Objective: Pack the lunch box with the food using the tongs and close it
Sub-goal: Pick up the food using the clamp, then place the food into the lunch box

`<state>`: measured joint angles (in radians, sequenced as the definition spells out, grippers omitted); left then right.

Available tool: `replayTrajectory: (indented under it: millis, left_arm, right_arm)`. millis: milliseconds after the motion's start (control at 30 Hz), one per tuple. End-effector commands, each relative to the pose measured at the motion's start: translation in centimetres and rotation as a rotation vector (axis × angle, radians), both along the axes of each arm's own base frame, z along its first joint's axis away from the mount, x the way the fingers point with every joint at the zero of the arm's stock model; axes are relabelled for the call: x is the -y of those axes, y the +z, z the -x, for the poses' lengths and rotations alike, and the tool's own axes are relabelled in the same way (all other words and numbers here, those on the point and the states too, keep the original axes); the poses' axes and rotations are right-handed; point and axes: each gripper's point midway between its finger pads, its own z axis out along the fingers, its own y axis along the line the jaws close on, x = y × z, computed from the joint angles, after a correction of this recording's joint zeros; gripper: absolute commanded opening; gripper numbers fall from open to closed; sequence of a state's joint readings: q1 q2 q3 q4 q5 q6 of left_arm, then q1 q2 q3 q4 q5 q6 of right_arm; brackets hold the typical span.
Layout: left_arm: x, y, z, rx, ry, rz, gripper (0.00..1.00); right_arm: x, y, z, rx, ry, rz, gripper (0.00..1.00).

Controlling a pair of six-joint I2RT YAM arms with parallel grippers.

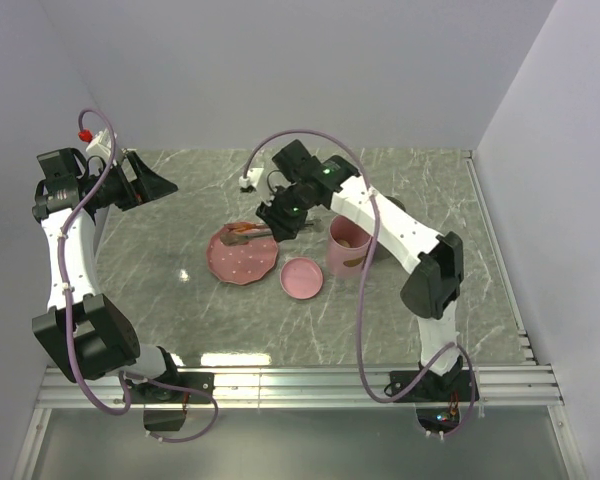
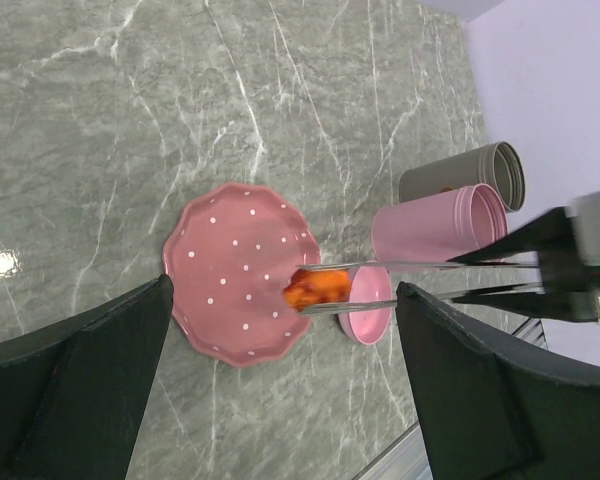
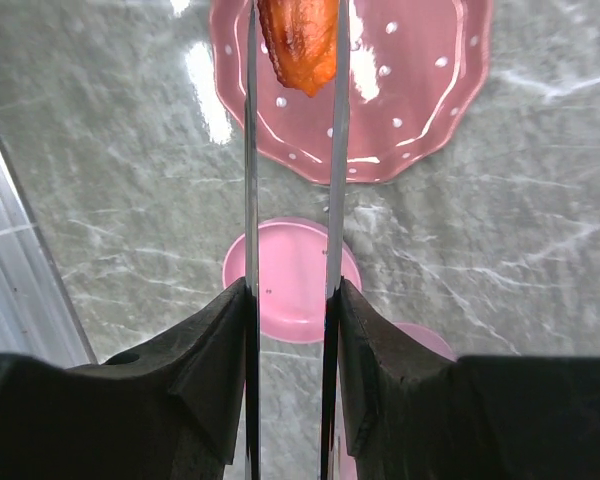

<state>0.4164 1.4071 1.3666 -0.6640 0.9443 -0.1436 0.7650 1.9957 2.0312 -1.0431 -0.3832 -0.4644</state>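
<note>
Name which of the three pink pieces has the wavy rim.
The dotted plate, leftmost of the three; the small lid beside it and the tall container both have smooth round rims.

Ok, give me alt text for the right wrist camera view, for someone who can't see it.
The right gripper squeezes silver tongs whose tips pinch an orange-red food piece over a pink dotted plate. A round pink lid lies beside the plate on the grey marble table.
</note>
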Motion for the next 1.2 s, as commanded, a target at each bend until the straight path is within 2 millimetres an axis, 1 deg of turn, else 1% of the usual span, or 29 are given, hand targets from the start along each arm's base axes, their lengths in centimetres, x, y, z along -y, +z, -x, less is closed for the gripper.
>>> replayTrajectory:
  millis: [0, 33, 67, 167, 200, 267, 300, 333, 367, 400, 433, 467, 500, 533, 567, 600, 633, 667, 700, 733, 767, 800, 833, 867, 900, 1000, 1067, 1133, 1167]
  left_arm:
    - [0.2, 1.3, 0.2, 0.042, -0.012, -0.02, 0.99]
    - [0.2, 1.4, 0.3, 0.045, -0.013, -0.026, 0.99]
    - [0.2, 1.6, 0.3, 0.049, -0.015, -0.027, 0.99]
    - [0.4, 2.0, 0.4, 0.052, -0.021, -0.015, 0.99]
    - [0.4, 2.1, 0.4, 0.054, -0.019, -0.011, 0.99]
    - [0.6, 2.5, 0.4, 0.06, -0.018, -0.001, 0.99]
    - [0.7, 2.6, 0.5, 0.064, -0.024, 0.005, 0.99]
    - [0.7, 2.8, 0.5, 0.063, -0.021, 0.012, 1.0]
    - [0.8, 2.9, 0.5, 0.067, -0.025, 0.016, 0.99]
    - [1.0, 3.0, 0.5, 0.065, -0.028, 0.019, 0.99]
    - [1.0, 3.1, 0.5, 0.064, -0.026, 0.024, 0.99]
    - [1.2, 3.1, 0.5, 0.064, -0.03, 0.026, 0.99]
    - [1.2, 3.1, 0.5, 0.064, -0.034, 0.028, 0.99]
    - [1.3, 3.2, 0.4, 0.062, -0.036, 0.03, 0.99]
    - [1.5, 3.3, 0.4, 0.063, -0.04, 0.028, 0.99]
    - [1.5, 3.3, 0.3, 0.062, -0.038, 0.025, 1.0]
    - [1.5, 3.5, 0.2, 0.07, -0.042, 0.018, 0.99]
    - [1.5, 3.6, 0.1, 0.072, -0.041, 0.018, 0.99]
    - [1.5, 3.7, 0.0, 0.074, -0.042, 0.021, 0.99]
    - [1.7, 3.7, 0.0, 0.071, -0.049, 0.035, 0.99]
    - [1.9, 3.7, 0.0, 0.069, -0.055, 0.043, 0.99]
    - [2.0, 3.8, 0.0, 0.071, -0.056, 0.045, 0.99]
    - [2.1, 3.7, 0.0, 0.071, -0.059, 0.045, 0.99]
    - [2.1, 3.7, 0.0, 0.07, -0.058, 0.044, 0.99]
    - [2.2, 3.7, 0.0, 0.071, -0.06, 0.043, 0.99]
    - [2.1, 3.8, 0.0, 0.076, -0.059, 0.034, 0.99]
    - [2.2, 4.0, 0.2, 0.077, -0.063, 0.03, 0.99]
    - [2.2, 4.2, 0.3, 0.081, -0.062, 0.024, 0.99]
    - [2.3, 4.3, 0.3, 0.081, -0.062, 0.024, 0.99]
  right_arm:
    - [1.1, 8.2, -0.2, 0.123, -0.032, -0.154, 0.42]
    - [1.5, 8.8, -0.3, 0.135, -0.041, -0.163, 0.42]
    - [2.2, 10.1, 0.0, 0.158, -0.05, -0.181, 0.42]
    - [4.1, 11.3, -0.4, 0.178, -0.094, -0.195, 0.42]
    - [5.0, 12.4, -0.3, 0.198, -0.107, -0.212, 0.42]
    - [6.9, 12.6, -0.9, 0.205, -0.148, -0.209, 0.42]
    - [7.8, 13.6, -0.6, 0.222, -0.159, -0.228, 0.42]
    - [8.6, 13.7, -0.6, 0.224, -0.172, -0.231, 0.42]
    - [10.1, 13.1, -1.2, 0.22, -0.208, -0.218, 0.42]
    - [11.1, 13.8, -0.9, 0.239, -0.224, -0.226, 0.42]
    - [12.1, 13.9, -0.9, 0.245, -0.24, -0.226, 0.42]
    - [13.6, 13.1, -1.2, 0.237, -0.271, -0.206, 0.42]
    - [14.7, 13.9, -0.9, 0.261, -0.291, -0.212, 0.42]
    - [15.7, 13.0, -0.7, 0.249, -0.31, -0.196, 0.42]
    - [17.5, 13.6, -0.8, 0.277, -0.349, -0.197, 0.42]
    - [18.4, 13.3, -0.7, 0.282, -0.366, -0.188, 0.42]
    - [19.4, 11.9, -0.8, 0.279, -0.387, -0.159, 0.42]
    - [21.2, 12.1, -0.9, 0.302, -0.431, -0.152, 0.42]
    - [22.0, 11.6, -0.9, 0.301, -0.45, -0.142, 0.42]
    - [22.9, 10.6, -0.7, 0.283, -0.466, -0.124, 0.42]
    - [23.5, 10.8, -0.3, 0.283, -0.475, -0.135, 0.42]
    - [25.0, 10.6, -0.5, 0.281, -0.514, -0.133, 0.42]
    - [25.7, 10.1, -0.3, 0.268, -0.525, -0.125, 0.42]
    - [26.2, 10.2, -0.1, 0.267, -0.536, -0.13, 0.42]
    - [27.4, 10.0, -0.1, 0.262, -0.571, -0.126, 0.42]
    - [29.1, 9.0, 0.0, 0.238, -0.612, -0.121, 0.42]
    - [29.4, 8.3, 0.2, 0.221, -0.614, -0.115, 0.42]
    - [30.9, 7.8, 0.1, 0.214, -0.657, -0.104, 0.42]
    - [31.1, 7.6, 0.1, 0.208, -0.663, -0.1, 0.42]
